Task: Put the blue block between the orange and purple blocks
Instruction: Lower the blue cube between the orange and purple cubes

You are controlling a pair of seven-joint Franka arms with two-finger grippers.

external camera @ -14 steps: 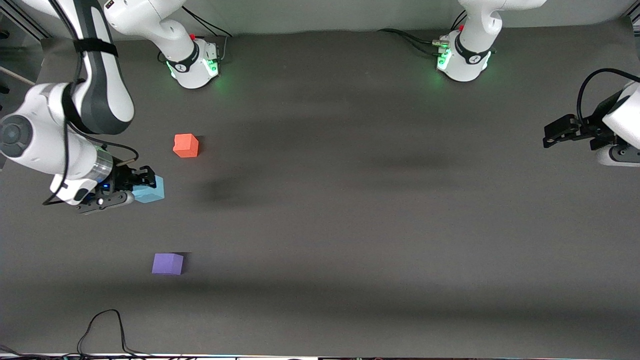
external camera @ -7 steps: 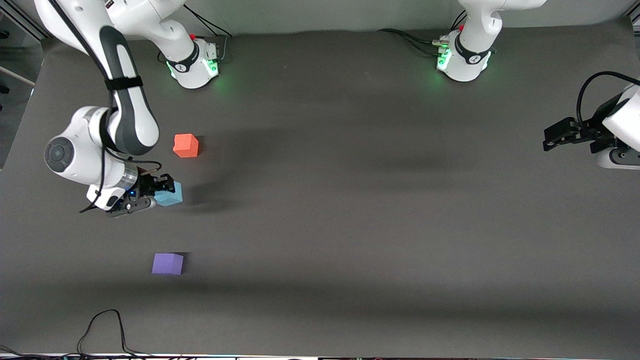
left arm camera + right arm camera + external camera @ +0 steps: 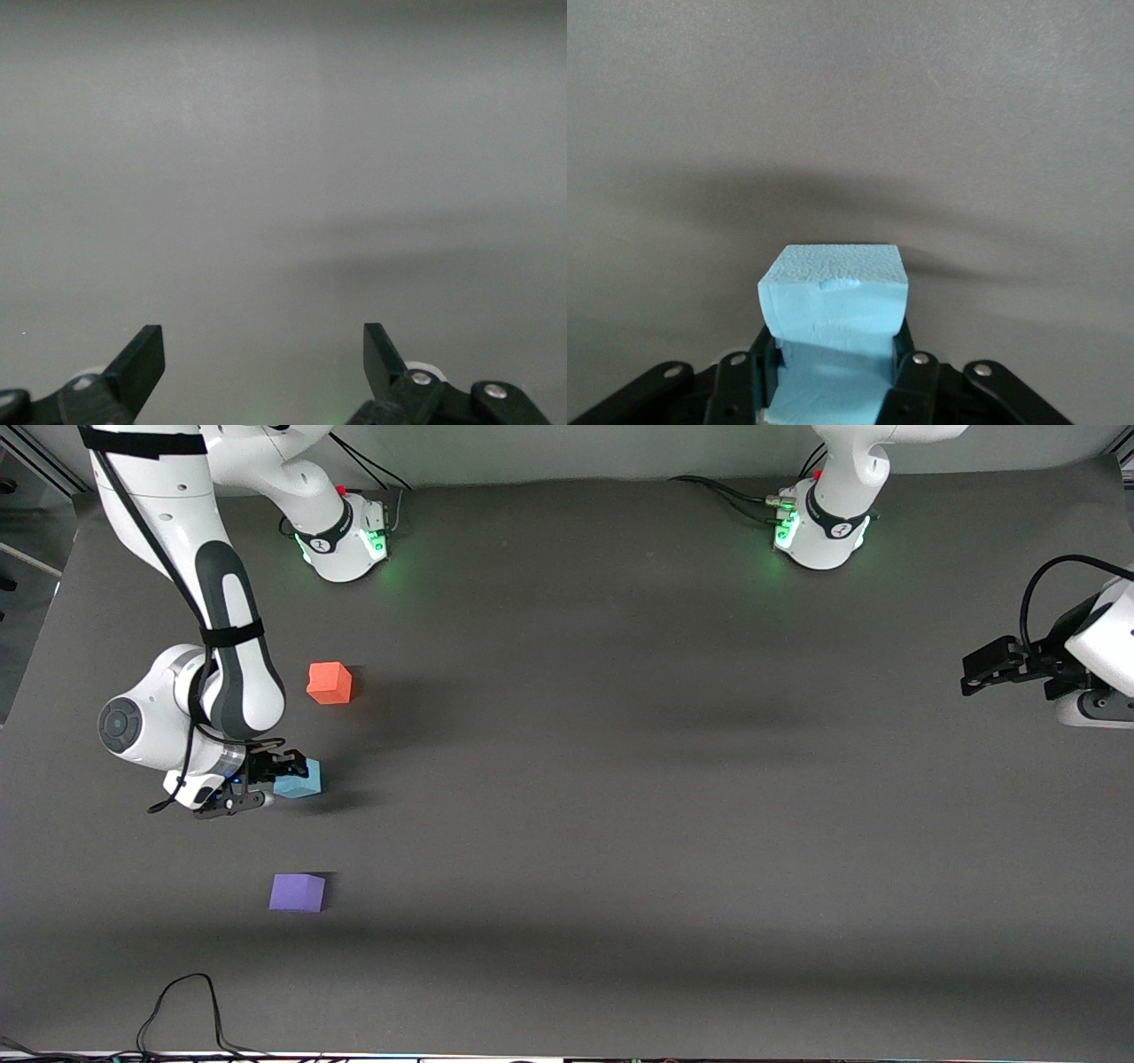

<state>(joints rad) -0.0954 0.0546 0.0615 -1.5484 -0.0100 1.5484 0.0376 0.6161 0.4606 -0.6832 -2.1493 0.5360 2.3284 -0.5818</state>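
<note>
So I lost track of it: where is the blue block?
The right gripper holds the blue block between the orange block and purple block.

so the blue block [image 3: 299, 779], pinched in the right gripper [image 3: 282, 778], sits between the orange block [image 3: 330, 683] and the purple block [image 3: 297, 892], which is nearest the front camera, all at the right arm's end of the worktop [image 3: 620, 779], while the left gripper [image 3: 974, 671] waits over the left arm's end.

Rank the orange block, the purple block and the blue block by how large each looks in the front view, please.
1. purple block and orange block: they look about alike, so no ranking.
2. blue block: looks smallest, but the shut right gripper covers part of it, so this is unsure.
</note>
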